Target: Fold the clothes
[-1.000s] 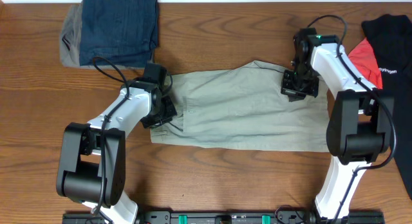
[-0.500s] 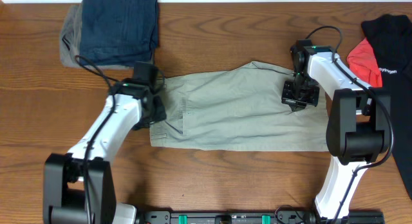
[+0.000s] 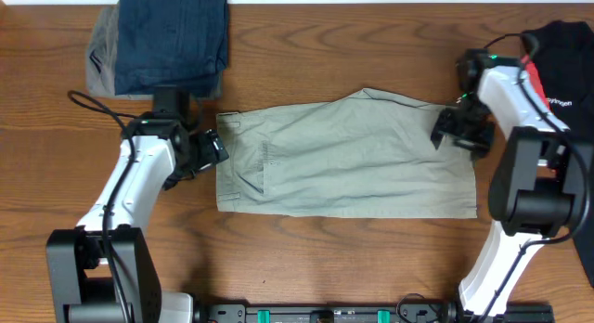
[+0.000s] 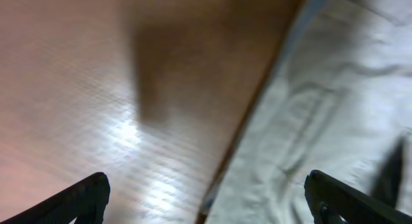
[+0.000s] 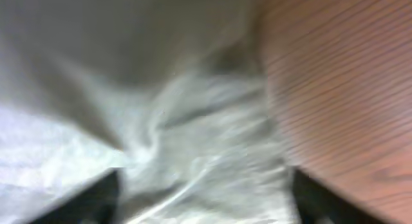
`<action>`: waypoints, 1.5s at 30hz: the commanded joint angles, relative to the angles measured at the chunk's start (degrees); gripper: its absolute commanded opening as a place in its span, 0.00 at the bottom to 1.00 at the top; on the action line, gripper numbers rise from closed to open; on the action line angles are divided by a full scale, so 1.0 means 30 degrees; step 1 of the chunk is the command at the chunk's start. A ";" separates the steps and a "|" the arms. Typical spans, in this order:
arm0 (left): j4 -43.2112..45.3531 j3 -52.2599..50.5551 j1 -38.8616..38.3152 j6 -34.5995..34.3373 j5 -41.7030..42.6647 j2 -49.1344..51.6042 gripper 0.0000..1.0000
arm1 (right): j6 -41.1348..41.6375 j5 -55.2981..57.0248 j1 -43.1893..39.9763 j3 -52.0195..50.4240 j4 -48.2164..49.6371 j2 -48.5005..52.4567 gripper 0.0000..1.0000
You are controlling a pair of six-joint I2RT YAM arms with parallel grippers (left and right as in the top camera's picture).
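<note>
The clothes, light khaki trousers (image 3: 353,156), lie folded in a flat band across the middle of the wooden table (image 3: 316,258). My left gripper (image 3: 208,148) hovers at their left end, open. In the left wrist view its fingers (image 4: 84,198) stand wide apart over bare wood and the trousers' edge (image 4: 335,108), with nothing held. My right gripper (image 3: 461,130) sits over the trousers' upper right corner. The right wrist view is blurred, but its dark fingers (image 5: 96,198) are spread wide over rumpled khaki cloth (image 5: 193,134), gripping nothing.
Folded dark blue jeans (image 3: 172,35) rest on a grey garment (image 3: 100,61) at the back left. Black clothing (image 3: 566,45) and a coral-red piece (image 3: 527,83) lie at the right edge, close to the right arm.
Both grippers have opened and let go of the trousers. The left one slid left off the cloth, the right one moved right to the trousers' corner.
</note>
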 commanded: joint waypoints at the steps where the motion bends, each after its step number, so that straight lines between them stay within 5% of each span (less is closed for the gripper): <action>1: 0.0168 -0.0146 0.0437 0.1719 0.2849 -0.0029 0.98 | 0.0022 0.0357 -0.0947 0.0794 -0.0036 0.0015 0.99; 23: 0.0459 -0.0153 0.2965 0.4357 0.6411 0.1406 0.98 | -0.0029 0.1486 -0.3774 0.0816 0.1617 0.0015 0.99; 30: 0.0641 -0.0153 0.3592 0.7264 1.0171 0.2229 0.98 | -0.0029 0.1486 -0.3774 0.0816 0.1617 0.0015 0.99; 45: 0.0867 -0.0153 0.3555 0.7832 1.0608 0.4911 0.98 | -0.0029 0.1486 -0.3789 0.0816 0.1617 0.0015 0.99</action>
